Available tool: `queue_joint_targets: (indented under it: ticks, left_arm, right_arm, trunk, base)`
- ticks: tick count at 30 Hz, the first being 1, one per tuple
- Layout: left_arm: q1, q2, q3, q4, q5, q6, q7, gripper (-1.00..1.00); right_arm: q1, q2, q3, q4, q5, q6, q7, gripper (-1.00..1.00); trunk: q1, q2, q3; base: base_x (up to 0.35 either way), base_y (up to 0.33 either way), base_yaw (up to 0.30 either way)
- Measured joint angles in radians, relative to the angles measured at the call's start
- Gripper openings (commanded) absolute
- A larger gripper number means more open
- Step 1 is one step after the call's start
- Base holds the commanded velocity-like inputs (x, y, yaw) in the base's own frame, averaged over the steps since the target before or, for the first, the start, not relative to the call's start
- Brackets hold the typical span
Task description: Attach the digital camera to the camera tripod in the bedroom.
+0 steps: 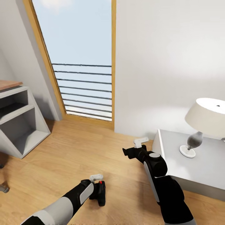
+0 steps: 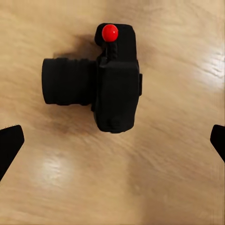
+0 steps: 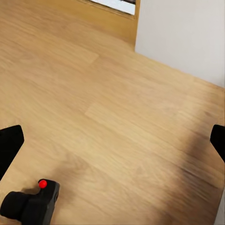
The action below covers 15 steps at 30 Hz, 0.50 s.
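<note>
Bare wooden floor (image 1: 78,147) lies open all around the digital camera (image 2: 105,77), nothing beside it. The left hand (image 2: 112,140) hangs above with fingers spread wide. A grey shelf unit (image 1: 18,125) and the lamp's table (image 1: 203,162) stand well apart at either side.

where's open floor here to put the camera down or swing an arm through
Wood floor lies bare between the grey shelf unit and the window, and between the digital camera and the white nightstand. It is tight where the left gripper hovers over the camera and beside the lamp.
</note>
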Motion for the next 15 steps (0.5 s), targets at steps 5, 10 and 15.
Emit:
queue_joint_targets:
  ticks: [5,10,15]
  left_arm:
    - [-0.017,0.001,0.000,-0.009,0.014,0.001,0.016,1.00]
    - [-0.041,0.000,0.000,-0.014,0.023,0.005,0.027,1.00]
    - [-0.053,-0.003,-0.001,-0.016,0.027,0.014,0.034,1.00]
  right_arm:
    - [0.000,0.000,0.000,0.000,0.000,0.000,0.000,1.00]
    - [0.000,-0.001,-0.003,0.000,0.000,0.000,0.000,1.00]
    - [0.000,-0.001,-0.005,0.000,0.000,0.001,0.001,1.00]
  trunk:
    - [0.002,-0.001,-0.019]
    - [0.004,-0.002,-0.039]
    - [0.007,-0.004,-0.058]
  base:
    - [0.000,0.000,0.000]
    - [0.000,0.000,0.000]
    - [0.000,0.000,0.000]
